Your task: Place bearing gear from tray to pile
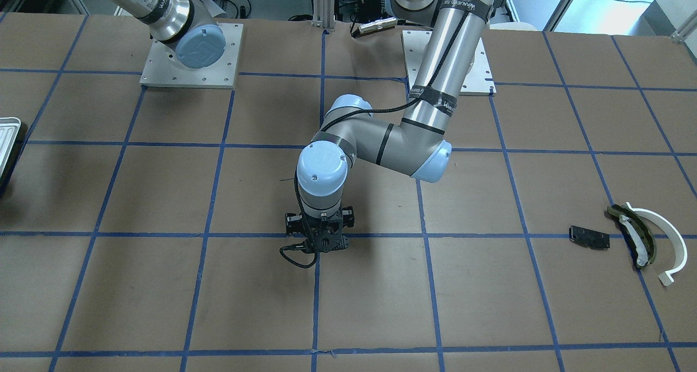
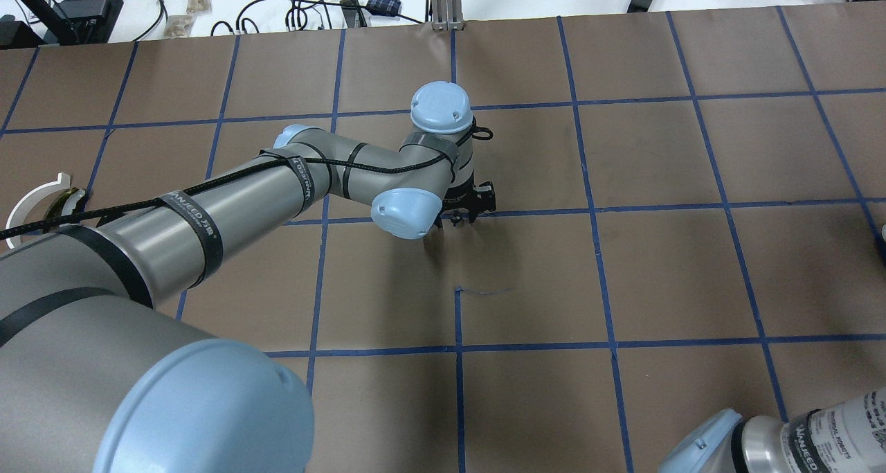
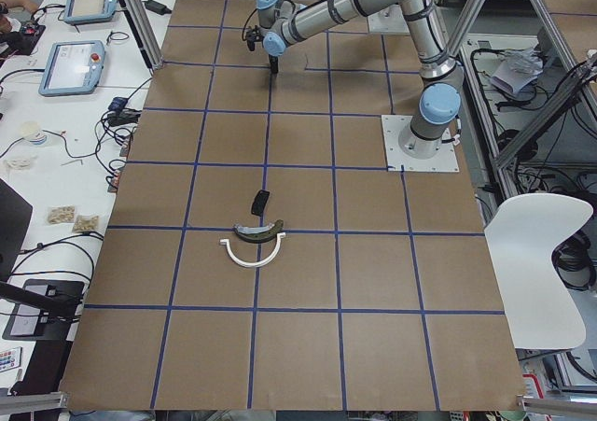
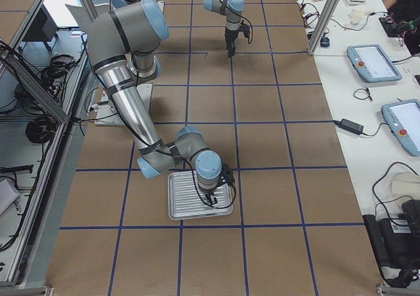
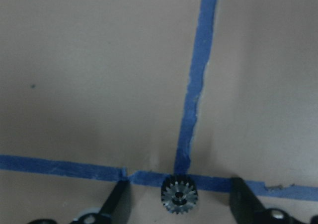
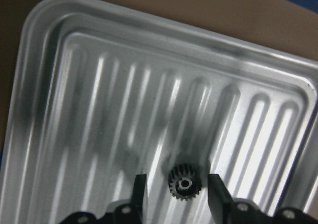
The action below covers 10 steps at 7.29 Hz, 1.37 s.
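A small dark bearing gear [image 6: 185, 182] lies in the silvery ridged tray [image 6: 89, 85], between the open fingers of my right gripper [image 6: 179, 191], which touch nothing. The tray [image 4: 190, 201] sits at the table's right end. A second gear [image 5: 179, 196] lies on the brown table at a blue tape crossing, between the wide-open fingers of my left gripper [image 5: 181, 201], which hangs low over mid-table [image 1: 321, 247]. The pile lies far off at the left end: black plate [image 1: 589, 237], olive padded piece [image 1: 634, 236], white arc [image 1: 667, 236].
The table is brown paper with a blue tape grid [image 1: 425, 236]. The left arm's elbow [image 1: 414, 148] reaches over the middle. Both arm bases stand on metal plates [image 1: 190, 61]. Tablets and cables lie beyond the far edge [image 4: 374, 63].
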Tool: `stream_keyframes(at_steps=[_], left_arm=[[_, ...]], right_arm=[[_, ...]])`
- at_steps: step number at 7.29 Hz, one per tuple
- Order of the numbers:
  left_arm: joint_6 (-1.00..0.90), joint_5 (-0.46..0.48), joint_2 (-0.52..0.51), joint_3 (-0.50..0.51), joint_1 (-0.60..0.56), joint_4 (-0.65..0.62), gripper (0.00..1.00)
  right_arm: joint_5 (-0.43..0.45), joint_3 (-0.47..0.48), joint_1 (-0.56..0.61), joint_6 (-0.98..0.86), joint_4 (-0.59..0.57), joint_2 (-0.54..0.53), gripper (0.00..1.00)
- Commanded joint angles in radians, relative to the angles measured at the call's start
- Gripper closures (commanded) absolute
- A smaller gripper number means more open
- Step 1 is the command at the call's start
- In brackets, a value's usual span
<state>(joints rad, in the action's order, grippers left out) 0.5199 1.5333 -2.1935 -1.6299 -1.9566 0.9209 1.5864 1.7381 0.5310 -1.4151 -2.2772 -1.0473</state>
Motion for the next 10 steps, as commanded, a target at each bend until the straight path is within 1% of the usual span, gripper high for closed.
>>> stream_keyframes(at_steps=[1, 3, 4, 5, 6, 7, 8, 9, 10], left_arm=[[-0.001, 0.001, 0.017, -0.005, 0.002, 0.004, 1.0], [-0.004, 0.001, 0.04, -0.004, 0.007, 0.024, 1.0], [-0.105, 0.02, 0.076, -0.005, 0.031, 0.082, 1.0], [-0.27, 0.086, 0.157, 0.007, 0.121, 0.26, 1.0], [-0.466, 0.137, 0.247, -0.008, 0.254, 0.368, 1.0], [-0.773, 0.21, 0.3, -0.04, 0.415, 0.38, 1.0], [-0.936, 0.209, 0.328, -0.08, 0.585, 0.368, 1.0], [-1.018, 0.147, 0.331, -0.112, 0.769, 0.368, 1.0], [-1.123, 0.092, 0.331, -0.128, 0.898, 0.359, 1.0]], right_arm=[[0.0, -0.002, 0.006, -0.005, -0.001, 0.0, 0.52], [0.001, -0.003, 0.007, -0.008, -0.008, 0.0, 0.52], [0.001, -0.002, 0.007, -0.008, -0.01, 0.003, 0.53], [0.003, -0.002, 0.007, -0.004, -0.013, 0.003, 0.54], [0.003, 0.0, 0.007, -0.005, -0.015, 0.004, 0.61], [0.001, 0.0, 0.007, -0.014, -0.018, 0.004, 0.78], [0.003, 0.0, 0.007, -0.016, -0.018, 0.004, 0.84], [0.013, -0.002, 0.007, -0.013, -0.01, 0.0, 0.94], [0.011, -0.012, 0.018, 0.002, -0.002, -0.017, 0.97]])
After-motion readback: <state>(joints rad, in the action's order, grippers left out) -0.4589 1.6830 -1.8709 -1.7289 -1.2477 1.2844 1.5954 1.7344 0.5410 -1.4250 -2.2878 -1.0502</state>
